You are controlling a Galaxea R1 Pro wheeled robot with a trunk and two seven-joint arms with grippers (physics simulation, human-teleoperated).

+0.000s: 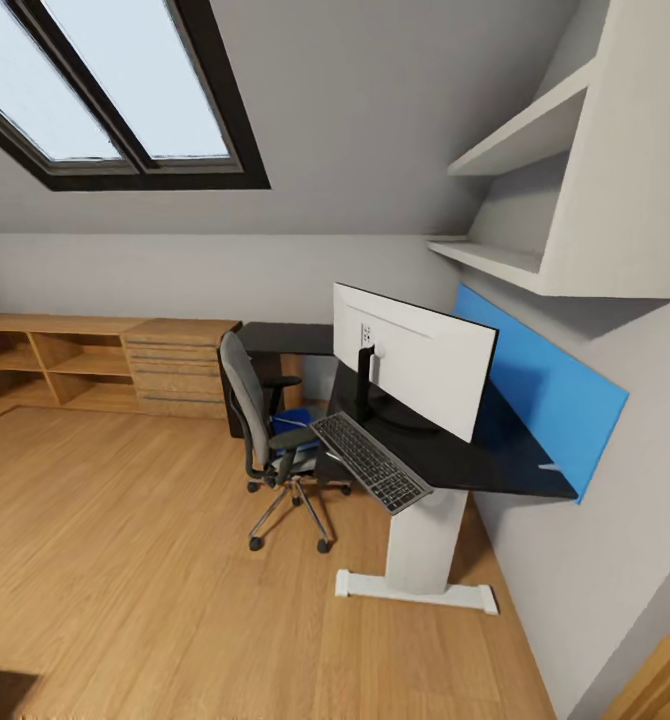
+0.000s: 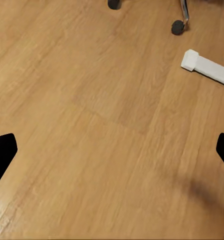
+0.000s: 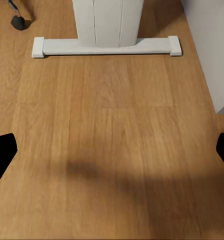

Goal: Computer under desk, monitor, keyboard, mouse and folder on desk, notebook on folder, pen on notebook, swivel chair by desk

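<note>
A black-topped desk [image 1: 495,462] on a white leg stands against the right wall. On it a white-backed monitor [image 1: 415,360] faces the wall, and a grey keyboard [image 1: 371,461] overhangs the desk's near edge. A grey swivel chair [image 1: 265,440] sits at the desk's left with a blue folder [image 1: 293,421] on its seat. My left gripper [image 2: 112,150] hangs open over bare wood floor, its dark fingertips [image 2: 2,152] wide apart. My right gripper [image 3: 112,152] is open too, above the floor in front of the desk's white foot [image 3: 106,46].
Wooden shelving and drawers [image 1: 170,370] run along the back wall at left. White wall shelves [image 1: 535,140] and a blue panel [image 1: 545,385] hang above the desk. A skylight [image 1: 105,80] sits in the sloped ceiling. Chair castors [image 2: 178,27] lie well beyond the left gripper.
</note>
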